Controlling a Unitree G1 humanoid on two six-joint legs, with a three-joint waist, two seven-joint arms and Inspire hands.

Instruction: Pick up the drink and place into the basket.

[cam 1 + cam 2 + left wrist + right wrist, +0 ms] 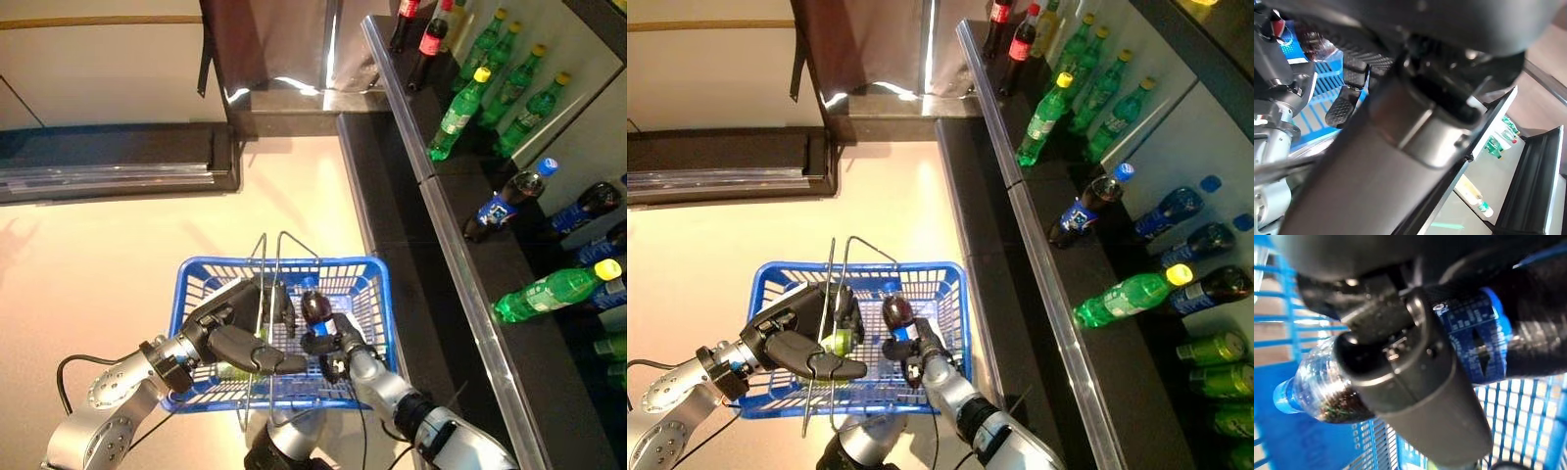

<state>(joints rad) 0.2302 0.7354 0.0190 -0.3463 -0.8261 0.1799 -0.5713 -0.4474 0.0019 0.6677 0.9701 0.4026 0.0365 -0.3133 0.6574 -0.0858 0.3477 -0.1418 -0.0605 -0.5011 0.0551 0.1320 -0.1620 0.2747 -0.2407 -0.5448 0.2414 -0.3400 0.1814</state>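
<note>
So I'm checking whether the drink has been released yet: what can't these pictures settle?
- Whether the bottle touches the basket floor: the right hand covers its underside in the right wrist view.
- The left hand's grip on the handles: hidden behind the wires in the eye views, and the arm fills the left wrist view.

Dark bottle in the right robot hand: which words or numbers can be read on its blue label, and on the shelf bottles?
Blue label of the dark bottle in the right robot hand: white print, too blurred to read.
Shelf bottles: labels too small to read.
Nothing else legible.
</note>
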